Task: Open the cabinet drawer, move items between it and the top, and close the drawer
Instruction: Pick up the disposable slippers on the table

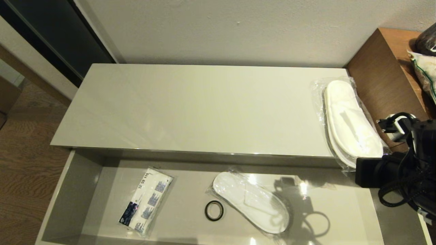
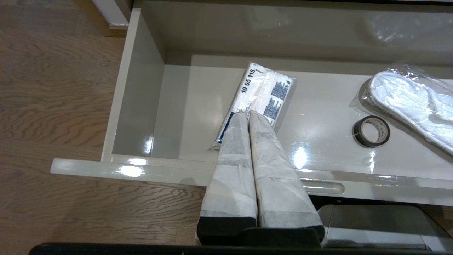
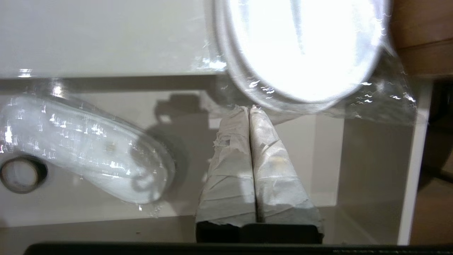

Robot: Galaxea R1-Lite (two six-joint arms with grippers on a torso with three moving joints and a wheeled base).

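Observation:
The cabinet drawer stands pulled out below the top. Inside it lie a flat white packet with blue-black print and a bagged pair of white slippers. A second bagged pair rests on the top's right end, its near end overhanging the edge above the drawer. My right gripper is shut, its tips at that bag's overhanging plastic; whether plastic is pinched does not show. My left gripper is shut and empty, hovering over the drawer's front rim and pointing at the packet.
A small black ring lies on the drawer floor between the packet and the slippers. A taller brown wooden desk with bagged goods abuts the cabinet's right end. Wood floor lies to the left, and a wall is behind.

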